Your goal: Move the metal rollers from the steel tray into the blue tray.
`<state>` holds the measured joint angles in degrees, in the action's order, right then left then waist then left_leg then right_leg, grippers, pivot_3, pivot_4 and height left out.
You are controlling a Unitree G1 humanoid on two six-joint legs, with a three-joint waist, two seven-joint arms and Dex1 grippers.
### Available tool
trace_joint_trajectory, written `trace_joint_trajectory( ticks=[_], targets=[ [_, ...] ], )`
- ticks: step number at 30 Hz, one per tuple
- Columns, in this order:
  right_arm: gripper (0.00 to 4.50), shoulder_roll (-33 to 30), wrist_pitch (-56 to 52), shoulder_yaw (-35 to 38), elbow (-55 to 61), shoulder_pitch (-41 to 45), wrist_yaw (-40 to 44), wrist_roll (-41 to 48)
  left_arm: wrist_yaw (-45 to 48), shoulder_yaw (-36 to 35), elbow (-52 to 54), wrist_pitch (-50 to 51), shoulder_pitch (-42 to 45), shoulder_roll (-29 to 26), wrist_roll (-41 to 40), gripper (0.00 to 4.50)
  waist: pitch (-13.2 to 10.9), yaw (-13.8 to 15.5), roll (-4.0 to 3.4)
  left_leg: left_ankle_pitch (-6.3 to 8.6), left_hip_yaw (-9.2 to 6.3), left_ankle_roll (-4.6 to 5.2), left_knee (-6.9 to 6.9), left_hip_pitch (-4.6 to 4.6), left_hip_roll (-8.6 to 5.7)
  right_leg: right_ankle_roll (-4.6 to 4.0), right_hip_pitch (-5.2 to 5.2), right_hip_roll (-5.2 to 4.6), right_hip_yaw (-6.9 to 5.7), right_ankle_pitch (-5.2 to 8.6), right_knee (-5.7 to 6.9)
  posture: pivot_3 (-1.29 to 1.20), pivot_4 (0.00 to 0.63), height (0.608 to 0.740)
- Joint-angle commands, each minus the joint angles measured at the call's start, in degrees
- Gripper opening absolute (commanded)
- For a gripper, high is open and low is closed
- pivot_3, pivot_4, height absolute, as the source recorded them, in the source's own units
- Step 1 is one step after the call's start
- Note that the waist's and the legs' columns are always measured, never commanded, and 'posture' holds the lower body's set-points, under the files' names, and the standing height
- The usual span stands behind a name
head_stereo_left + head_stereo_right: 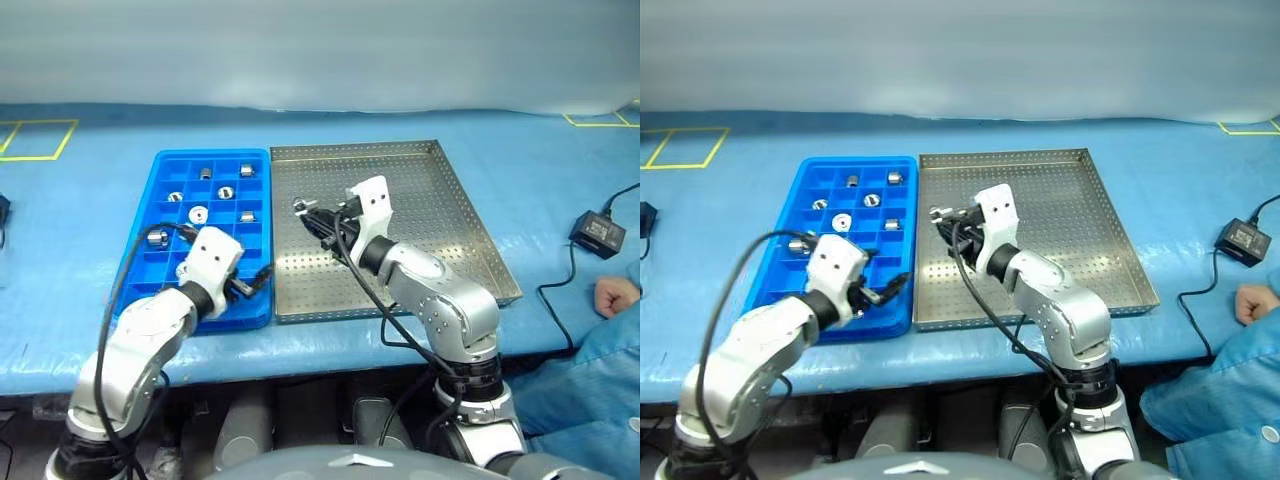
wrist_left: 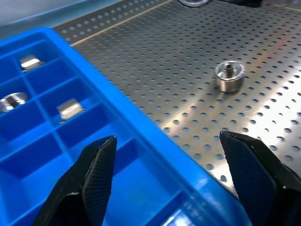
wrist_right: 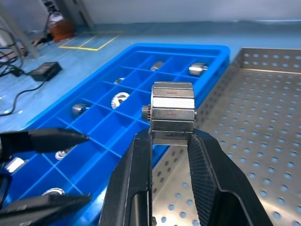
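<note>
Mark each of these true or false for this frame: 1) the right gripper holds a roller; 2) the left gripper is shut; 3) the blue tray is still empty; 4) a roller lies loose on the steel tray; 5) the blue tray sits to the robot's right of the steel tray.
1) True: the right gripper is shut on a metal roller.
2) False: the left gripper is open with nothing between its fingers.
3) False: the blue tray already has several rollers in its compartments.
4) True: a loose roller stands on the steel tray.
5) False: the blue tray is on the robot's left of it.
</note>
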<state>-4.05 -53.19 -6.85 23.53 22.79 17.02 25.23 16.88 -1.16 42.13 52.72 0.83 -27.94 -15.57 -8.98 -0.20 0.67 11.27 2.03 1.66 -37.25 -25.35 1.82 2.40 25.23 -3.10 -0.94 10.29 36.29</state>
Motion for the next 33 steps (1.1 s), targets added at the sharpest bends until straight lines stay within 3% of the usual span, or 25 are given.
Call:
trace_joint_trajectory(
  ticks=[1,12,25,26,29,33],
  targets=[
    [0.72,1.8,2.0,-2.8,-2.5,3.1,1.2,0.2,-2.7,-4.4,4.8,3.1,-0.7,-1.2,1.8,3.82,0.0,0.4,0.00,0.00,0.02,0.00,0.00,0.00,-0.05,0.00,0.01,0.00,0.01,0.00,-0.01,0.14,0.150,0.740],
    [0.72,8.7,15.1,-11.0,-26.0,11.2,4.6,-7.5,-5.8,-6.6,9.4,4.4,-7.6,1.7,2.4,3.82,0.0,3.4,0.07,-0.02,0.03,-0.05,0.11,-0.04,-0.15,-0.01,0.10,0.05,0.00,0.00,-0.03,0.28,0.150,0.740],
    [0.72,13.2,22.8,-7.0,-42.4,17.2,3.6,-11.2,-5.6,-4.2,10.1,3.8,-8.8,3.0,2.0,3.82,0.0,5.8,0.08,0.00,-0.04,-0.11,0.17,-0.07,-0.14,-0.02,0.16,0.04,-0.10,-0.01,-0.18,0.29,0.150,0.740],
    [1.45,13.2,23.1,-7.2,-42.7,17.2,3.7,-11.7,-5.5,-4.1,9.9,3.8,-8.5,3.0,2.0,3.82,0.0,5.8,0.08,0.00,-0.03,-0.11,0.17,-0.11,-0.14,-0.02,0.15,0.04,-0.09,-0.01,-0.19,0.29,0.150,0.740],
    [2.35,13.0,24.5,-7.7,-40.9,16.3,4.1,-12.5,-5.2,-3.5,9.6,3.8,-7.7,3.0,1.8,3.82,0.0,5.7,0.07,0.00,-0.03,-0.11,0.17,-0.12,-0.14,-0.02,0.15,0.05,-0.10,-0.01,-0.19,0.28,0.150,0.740],
    [2.35,11.9,23.4,-6.1,-34.8,14.8,3.5,-11.5,-4.9,-1.8,8.4,3.4,-6.1,3.5,1.5,3.82,0.0,5.6,0.07,-0.01,-0.03,-0.11,0.19,-0.14,-0.14,-0.02,0.17,0.05,-0.10,-0.01,-0.18,0.26,0.150,0.740]
  ],
)
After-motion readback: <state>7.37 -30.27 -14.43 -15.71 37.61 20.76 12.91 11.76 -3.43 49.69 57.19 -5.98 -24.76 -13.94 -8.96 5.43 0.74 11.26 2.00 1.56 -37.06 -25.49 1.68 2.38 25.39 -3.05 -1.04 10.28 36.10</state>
